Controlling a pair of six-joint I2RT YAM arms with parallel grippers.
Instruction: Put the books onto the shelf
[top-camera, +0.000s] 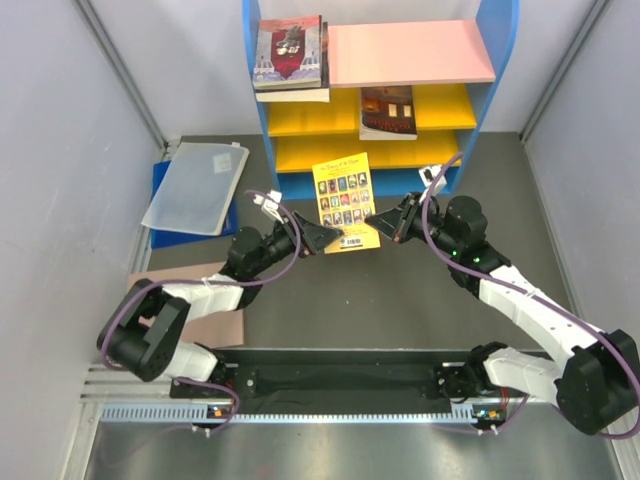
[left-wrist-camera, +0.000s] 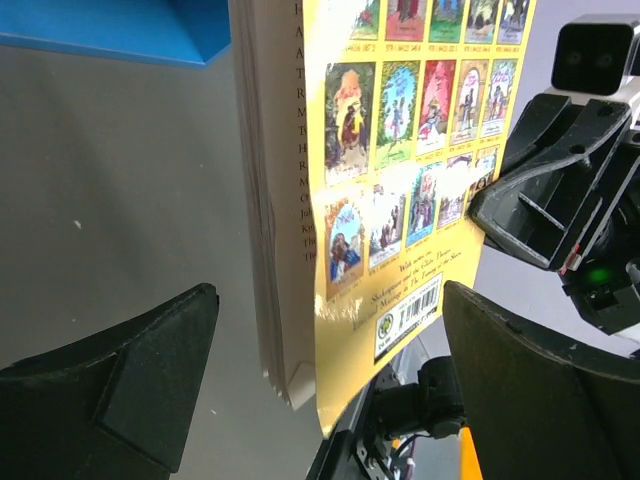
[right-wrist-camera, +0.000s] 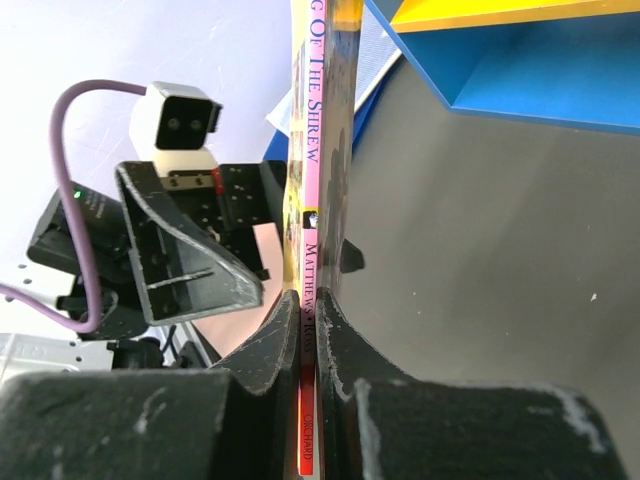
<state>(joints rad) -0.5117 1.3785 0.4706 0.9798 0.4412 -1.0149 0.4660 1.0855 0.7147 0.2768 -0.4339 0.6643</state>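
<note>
A yellow book (top-camera: 345, 195) with a grid of pictures hangs above the table in front of the blue-framed shelf (top-camera: 497, 60). My right gripper (top-camera: 372, 222) is shut on its spine (right-wrist-camera: 310, 200), fingers pressed to both covers (right-wrist-camera: 312, 300). My left gripper (top-camera: 335, 238) is open, and the book's lower corner (left-wrist-camera: 400, 150) hangs between its wide-spread fingers (left-wrist-camera: 328, 300), touching neither. A stack of books (top-camera: 288, 52) lies at the shelf's top left, beside the pink board. A dark book (top-camera: 387, 110) rests on the upper yellow board.
A translucent folder on a blue board (top-camera: 195, 185) lies at the left of the table. A brown cardboard sheet (top-camera: 215, 320) lies under my left arm. The shelf's blue base (right-wrist-camera: 540, 70) is just beyond the book. Grey walls close both sides.
</note>
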